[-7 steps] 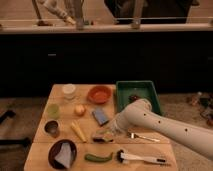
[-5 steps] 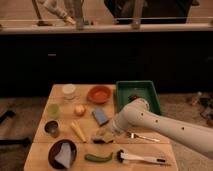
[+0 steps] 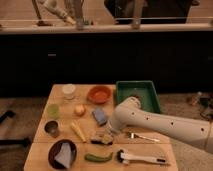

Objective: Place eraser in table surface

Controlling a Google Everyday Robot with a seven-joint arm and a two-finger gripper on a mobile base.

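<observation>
Just left of the tool [image 3: 113, 131], eraser [image 3: 102, 137] lying flat on the tabletop [image 3: 150, 148], perhaps touching it, tool's grip impossible to tell, blue block [image 3: 100, 116] just behind, eraser slightly lower than a moment earlier.

table surface [image 3: 65, 122]: pale matt wood | tray [image 3: 136, 84]: green, perhaps plastic | cup [image 3: 51, 128]: dull metal | gripper [image 3: 111, 131] at eraser [image 3: 102, 137]; arm [image 3: 165, 125] smooth white

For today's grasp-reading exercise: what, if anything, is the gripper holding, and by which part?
It cannot be told. The gripper sits low at the arm-side end of the eraser, which lies on the table surface.
</observation>
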